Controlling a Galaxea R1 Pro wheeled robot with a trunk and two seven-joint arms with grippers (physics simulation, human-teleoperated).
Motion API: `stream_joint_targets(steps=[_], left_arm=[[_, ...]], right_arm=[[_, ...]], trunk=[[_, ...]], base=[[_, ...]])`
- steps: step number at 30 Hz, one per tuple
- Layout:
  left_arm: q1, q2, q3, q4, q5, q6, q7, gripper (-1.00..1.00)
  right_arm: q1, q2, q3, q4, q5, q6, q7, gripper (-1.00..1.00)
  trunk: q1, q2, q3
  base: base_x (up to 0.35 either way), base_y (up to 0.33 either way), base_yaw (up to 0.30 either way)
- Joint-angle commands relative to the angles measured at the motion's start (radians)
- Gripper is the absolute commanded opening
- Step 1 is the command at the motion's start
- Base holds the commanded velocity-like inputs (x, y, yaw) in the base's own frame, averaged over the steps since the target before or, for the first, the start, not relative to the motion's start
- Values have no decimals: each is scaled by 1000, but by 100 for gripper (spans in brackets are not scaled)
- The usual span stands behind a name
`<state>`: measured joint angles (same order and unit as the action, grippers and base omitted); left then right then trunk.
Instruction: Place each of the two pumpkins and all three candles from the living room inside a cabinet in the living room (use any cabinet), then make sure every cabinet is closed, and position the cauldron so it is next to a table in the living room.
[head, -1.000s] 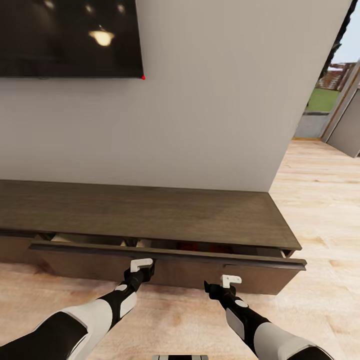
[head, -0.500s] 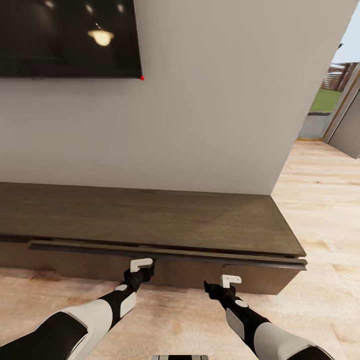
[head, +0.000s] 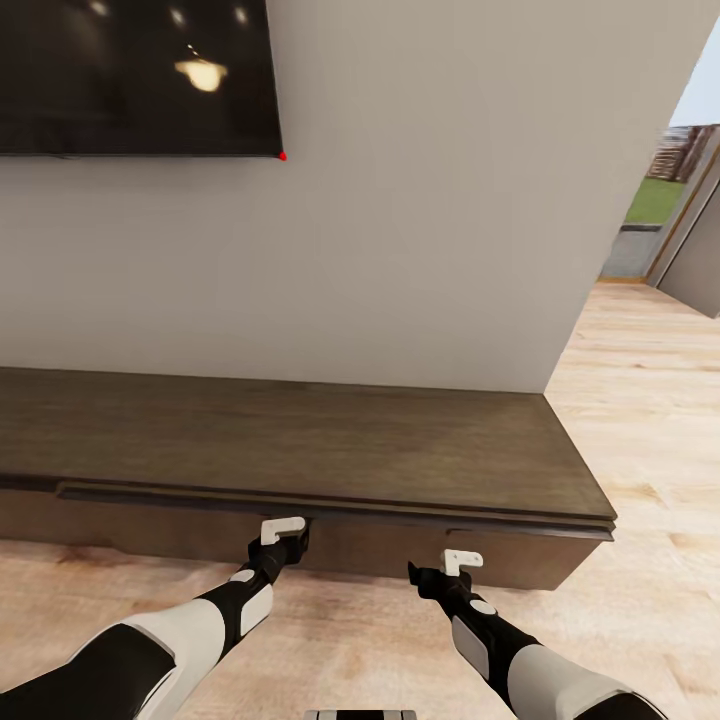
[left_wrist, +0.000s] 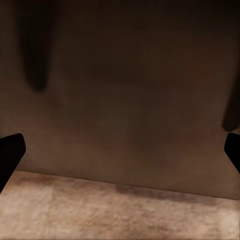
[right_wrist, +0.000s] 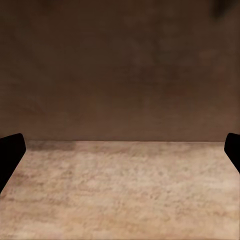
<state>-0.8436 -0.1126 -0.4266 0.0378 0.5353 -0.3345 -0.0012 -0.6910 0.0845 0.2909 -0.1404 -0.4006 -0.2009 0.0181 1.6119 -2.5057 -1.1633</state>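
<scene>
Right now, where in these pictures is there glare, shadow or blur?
Head view: sharp; lamp reflections glare on the dark screen, and daylight brightens the floor at the doorway. Left wrist view: soft and dim, a blurred dark streak on the cabinet front. Right wrist view: also soft, with a shadow band where the cabinet meets the floor.

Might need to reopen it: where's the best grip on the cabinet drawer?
Probably the drawer front's top lip, the dark strip just under the cabinet top, approached from the floor side. The face looks flat with no handle visible. Both the left gripper and right gripper sit open before it.
</scene>
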Motion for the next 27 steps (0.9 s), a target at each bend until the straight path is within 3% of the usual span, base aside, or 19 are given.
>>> stream_joint_targets(steps=[1, 27], left_arm=[[-2, -1, -6, 4, 8, -6, 0, 100], [-2, -1, -6, 4, 8, -6, 0, 100]], right_arm=[[-1, 0, 7, 1, -11, -5, 2, 100], [-1, 0, 7, 2, -10, -5, 2, 100]], trunk=[[0, 0, -1], [0, 0, -1]], base=[[6, 0, 0], [29, 0, 0]])
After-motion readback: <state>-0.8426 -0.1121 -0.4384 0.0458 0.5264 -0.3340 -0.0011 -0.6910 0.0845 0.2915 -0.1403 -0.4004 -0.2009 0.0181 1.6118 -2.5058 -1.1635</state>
